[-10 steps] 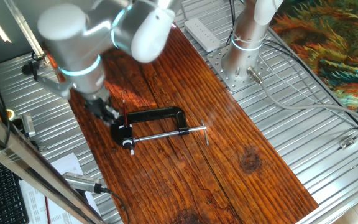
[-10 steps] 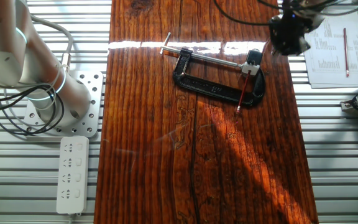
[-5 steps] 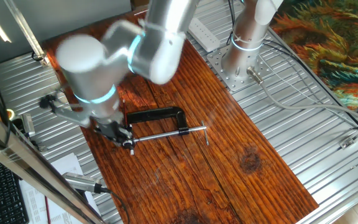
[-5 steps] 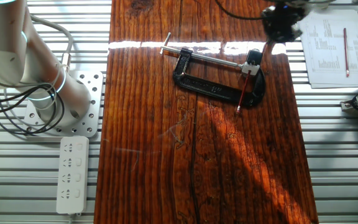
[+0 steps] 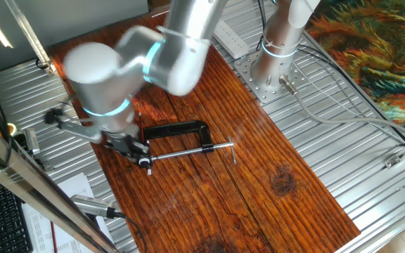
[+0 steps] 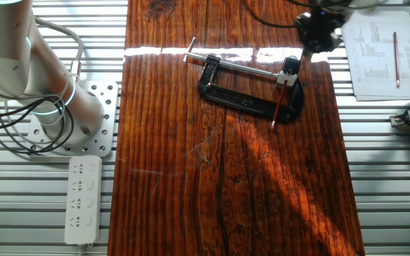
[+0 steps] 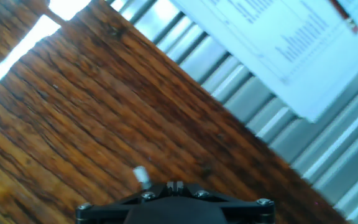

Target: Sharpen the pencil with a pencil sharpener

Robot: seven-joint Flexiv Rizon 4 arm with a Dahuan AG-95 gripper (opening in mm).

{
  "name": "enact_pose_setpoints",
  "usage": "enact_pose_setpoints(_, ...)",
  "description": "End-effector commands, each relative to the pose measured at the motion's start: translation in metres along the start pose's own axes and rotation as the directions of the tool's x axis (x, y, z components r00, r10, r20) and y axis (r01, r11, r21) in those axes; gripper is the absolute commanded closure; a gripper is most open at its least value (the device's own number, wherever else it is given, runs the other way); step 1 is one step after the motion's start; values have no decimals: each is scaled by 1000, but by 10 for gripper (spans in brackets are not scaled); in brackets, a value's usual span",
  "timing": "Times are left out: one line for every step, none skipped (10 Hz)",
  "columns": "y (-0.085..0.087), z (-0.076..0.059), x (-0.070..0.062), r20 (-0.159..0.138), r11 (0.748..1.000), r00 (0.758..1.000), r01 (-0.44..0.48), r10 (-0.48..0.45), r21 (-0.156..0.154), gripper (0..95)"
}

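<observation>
Red pencil (image 6: 278, 108) sits in sharpener (image 6: 287, 73); gripper (image 6: 314, 33) blurred, fingers hidden from me, can't tell jaw state.

Pencil: I see a very thin, short red stick (image 6: 278, 108) on the wooden board, slanting from its upper end at the sharpener down to a free lower tip. It crosses the dark clamp frame where it lies.
Pencil, one fixed view: I can just pick it out here; the arm crowds that spot.
Pencil sharpener: a tiny black block with a whitish patch (image 6: 287, 71), at the right end of the clamp, touching the pencil's upper end.
Pencil sharpener, one fixed view: I think it is the small dark piece with a pale round spot (image 5: 145, 161), though the arm crowds it.
</observation>
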State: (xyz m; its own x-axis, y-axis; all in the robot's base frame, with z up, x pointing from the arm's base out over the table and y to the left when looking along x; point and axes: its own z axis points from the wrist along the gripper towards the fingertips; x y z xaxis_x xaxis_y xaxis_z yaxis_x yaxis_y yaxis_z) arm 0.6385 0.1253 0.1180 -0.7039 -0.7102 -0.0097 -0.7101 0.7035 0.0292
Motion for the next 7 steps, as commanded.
enact_pose_setpoints(-4,-15,7,12,999,999,33,-33,1,950)
enact_pose_setpoints(-2,-14,6,19,999,999,46,-46,-1,950)
enact_pose_setpoints(1,-13,5,17,999,999,51,-51,0,950)
enact_pose_setpoints(2,-13,4,21,998,998,66,-66,-3,950)
enact_pose_setpoints(5,-12,3,35,997,997,72,-71,-15,950)
enact_pose_setpoints(9,-9,2,42,998,997,64,-63,-23,950)
enact_pose_setpoints(11,-7,1,40,997,996,75,-74,-24,950)
